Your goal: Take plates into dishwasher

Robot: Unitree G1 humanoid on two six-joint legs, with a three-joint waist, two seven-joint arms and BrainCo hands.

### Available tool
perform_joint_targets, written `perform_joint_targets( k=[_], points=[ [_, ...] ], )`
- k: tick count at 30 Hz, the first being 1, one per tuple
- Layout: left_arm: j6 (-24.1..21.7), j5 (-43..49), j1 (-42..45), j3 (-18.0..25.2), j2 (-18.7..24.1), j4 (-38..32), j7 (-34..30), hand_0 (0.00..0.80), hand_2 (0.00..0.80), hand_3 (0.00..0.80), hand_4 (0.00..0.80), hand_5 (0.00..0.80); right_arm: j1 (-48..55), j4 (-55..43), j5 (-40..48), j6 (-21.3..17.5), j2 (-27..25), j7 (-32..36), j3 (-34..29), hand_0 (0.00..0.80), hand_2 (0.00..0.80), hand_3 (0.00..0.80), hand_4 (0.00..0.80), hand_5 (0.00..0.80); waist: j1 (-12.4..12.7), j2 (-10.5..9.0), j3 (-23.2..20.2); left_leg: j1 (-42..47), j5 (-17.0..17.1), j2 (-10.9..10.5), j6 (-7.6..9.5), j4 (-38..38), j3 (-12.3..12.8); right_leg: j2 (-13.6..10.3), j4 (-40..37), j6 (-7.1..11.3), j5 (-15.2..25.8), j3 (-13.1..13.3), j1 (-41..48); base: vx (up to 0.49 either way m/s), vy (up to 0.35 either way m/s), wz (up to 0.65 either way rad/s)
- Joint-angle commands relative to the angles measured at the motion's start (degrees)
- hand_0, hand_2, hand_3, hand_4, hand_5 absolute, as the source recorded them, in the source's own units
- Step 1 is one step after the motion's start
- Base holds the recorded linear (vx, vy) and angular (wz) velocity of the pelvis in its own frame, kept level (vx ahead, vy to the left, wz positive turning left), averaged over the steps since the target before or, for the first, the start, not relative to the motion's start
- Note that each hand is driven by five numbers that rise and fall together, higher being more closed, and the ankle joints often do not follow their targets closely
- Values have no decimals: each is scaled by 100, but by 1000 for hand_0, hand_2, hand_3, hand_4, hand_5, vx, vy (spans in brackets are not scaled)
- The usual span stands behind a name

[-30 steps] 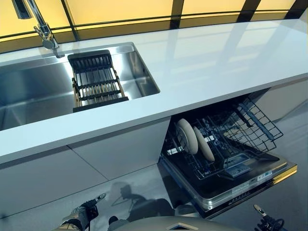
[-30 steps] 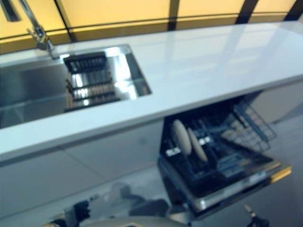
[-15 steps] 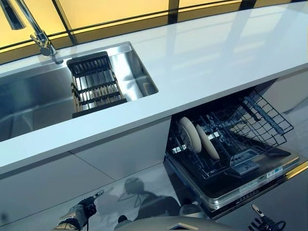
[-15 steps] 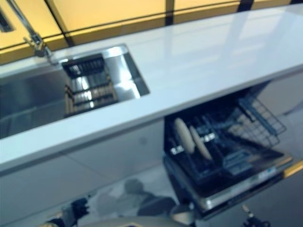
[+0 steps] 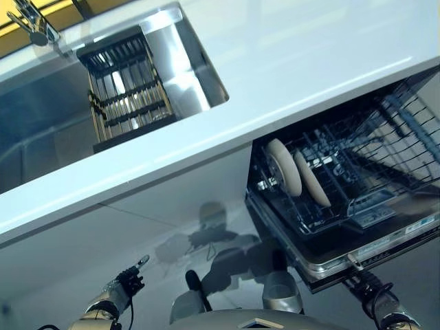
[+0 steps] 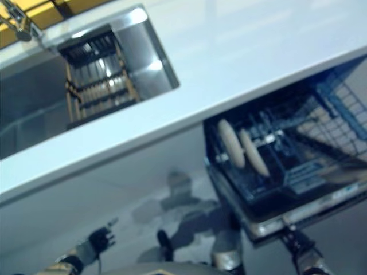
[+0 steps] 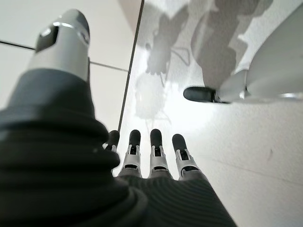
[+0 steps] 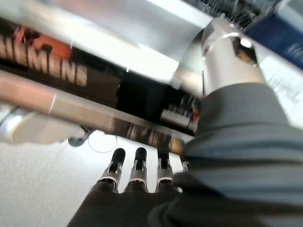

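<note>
Two pale round plates (image 5: 280,172) (image 5: 311,181) stand on edge side by side in the lower rack (image 5: 357,165) of the open dishwasher. Its door (image 5: 375,242) hangs down in front. My right hand (image 5: 372,294) is low at the right, just below the door's front edge. In the right wrist view its fingers (image 8: 137,170) are straight and hold nothing, with the door's edge (image 8: 94,111) close above them. My left hand (image 5: 124,282) hangs low at the left over the floor, fingers (image 7: 154,149) straight and empty.
A white countertop (image 5: 309,55) runs across above the dishwasher. A steel sink (image 5: 41,130) at the left holds a dark slatted drainer (image 5: 127,96), with a tap (image 5: 31,24) behind. White cabinet fronts (image 5: 137,227) stand below the counter.
The whole picture has tilted and drawn closer, so the camera moved. My right hand has come down to the door's front edge. The plates stay in the rack.
</note>
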Motion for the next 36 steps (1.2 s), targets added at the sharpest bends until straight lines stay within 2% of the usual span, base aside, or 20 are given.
perform_joint_targets(
  k=[1,3,7,12,14,19,28,36],
  points=[
    [-139,-242,-200,171,-20,67,-105,0,0,0,0,0,-533,-119,332,-107,-94,384,204,0,0,0,0,0,178,32,112,-294,-152,-310,421,491,-244,170,1197,-644,-667,-7,-590,-28,64,3],
    [-122,-296,-189,122,-44,51,-133,0,0,0,0,0,-745,-276,278,-121,-222,565,315,0,0,0,0,0,222,101,125,-289,-141,-342,420,488,-268,152,1233,-675,-698,-18,-596,-17,69,3],
    [-101,-226,-82,47,-130,-2,-199,0,0,0,0,0,-1070,-943,162,-172,-371,881,559,0,0,0,0,0,329,107,47,-215,-142,-396,439,441,-342,144,1227,-717,-736,-77,-503,25,26,6],
    [-91,26,76,-31,-239,-100,-231,0,0,0,0,0,-1208,-1849,169,-449,-402,1134,733,0,0,0,0,0,441,15,-108,-57,-189,-404,441,447,-388,111,1174,-713,-760,-198,-257,76,-10,6],
    [-52,133,186,-52,-271,-197,-185,0,0,0,0,0,-1205,-2566,220,-470,-350,979,803,0,0,0,0,0,484,-61,-213,51,-215,-388,435,440,-394,114,1101,-701,-745,-259,-95,124,-30,5],
    [-39,355,371,-77,-320,-316,-115,0,0,0,0,0,-1306,-3571,292,-469,-207,760,842,0,0,0,0,0,583,-233,-458,289,-253,-337,413,380,-424,145,888,-655,-690,-376,268,121,-35,1],
    [-126,726,564,-148,-329,-247,-200,0,0,0,0,0,-1578,-3951,617,-313,-41,345,899,0,0,0,0,0,869,-647,-845,678,-320,-140,345,292,-397,213,526,-603,-668,-670,970,120,-65,2],
    [-165,842,599,-119,-207,-103,-214,0,0,0,0,0,-1767,-4072,711,-381,-104,113,954,0,0,0,0,0,1038,-829,-1015,805,-328,-116,333,186,-455,265,308,-553,-635,-817,1249,57,-32,11]
  ],
)
